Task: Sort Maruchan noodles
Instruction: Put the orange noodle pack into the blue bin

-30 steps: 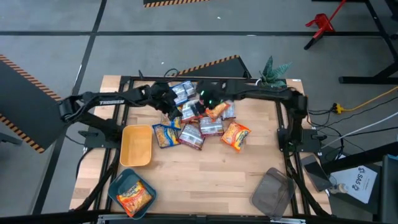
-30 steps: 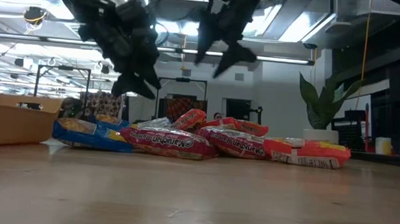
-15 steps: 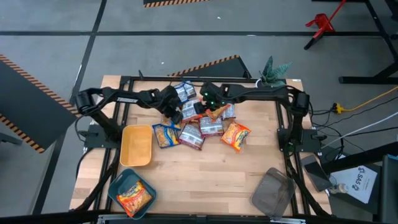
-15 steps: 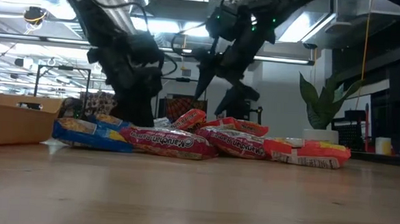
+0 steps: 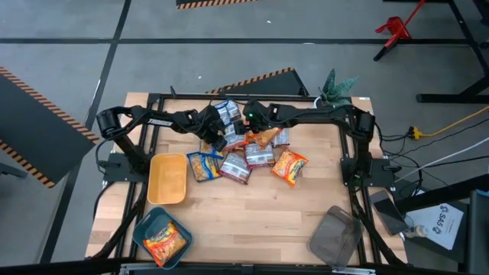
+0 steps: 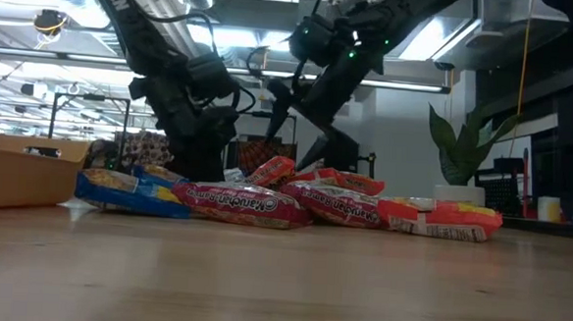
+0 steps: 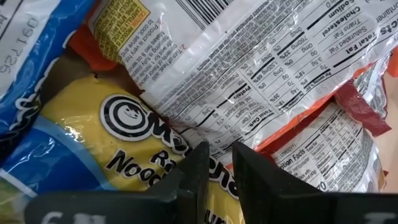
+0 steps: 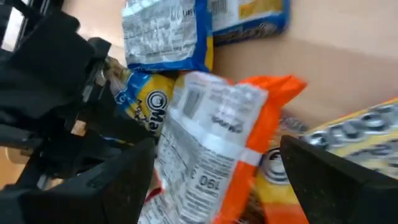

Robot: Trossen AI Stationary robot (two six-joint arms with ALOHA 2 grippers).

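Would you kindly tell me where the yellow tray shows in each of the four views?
High view: yellow tray left of the packet pile.
Low view: at the left edge, seen side-on.
Left wrist view: not in it.
Right wrist view: a bit of it at the lower left edge, behind the left arm.
Shared landmark: the blue-and-yellow packet lying beside the tray.

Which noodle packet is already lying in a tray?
The orange packet in the teal tray, alone at the table's front left; all other packets lie on the table.
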